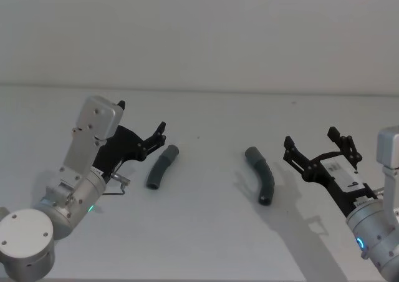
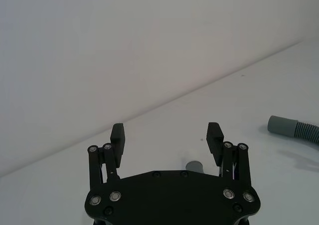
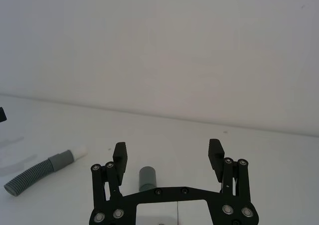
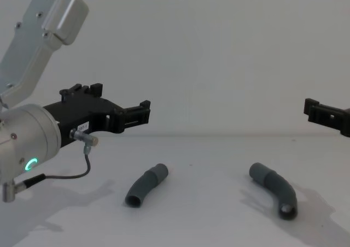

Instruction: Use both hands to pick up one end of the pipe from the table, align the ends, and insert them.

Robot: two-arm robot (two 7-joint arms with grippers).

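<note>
Two bent dark-grey pipe pieces lie apart on the white table [image 1: 206, 238]. The left piece [image 1: 161, 167] [image 4: 145, 184] lies just right of my left gripper [image 1: 142, 116] [image 4: 121, 99], which hangs open above the table. In the left wrist view that gripper [image 2: 166, 133] is open, with a grey cuff [image 2: 195, 166] peeking out below it. The right piece [image 1: 260, 175] [image 4: 275, 195] lies left of my open right gripper [image 1: 310, 138] [image 4: 317, 111]. The right wrist view shows its gripper [image 3: 167, 149] open over a grey cuff [image 3: 148, 177]. Farther off there lies the other piece [image 3: 35, 174], ending in a white tip [image 3: 79, 152].
A plain pale wall rises behind the table's far edge [image 1: 199, 90]. Bare table surface lies between the two pieces and in front of them. A thin cable [image 4: 65, 176] loops from the left wrist.
</note>
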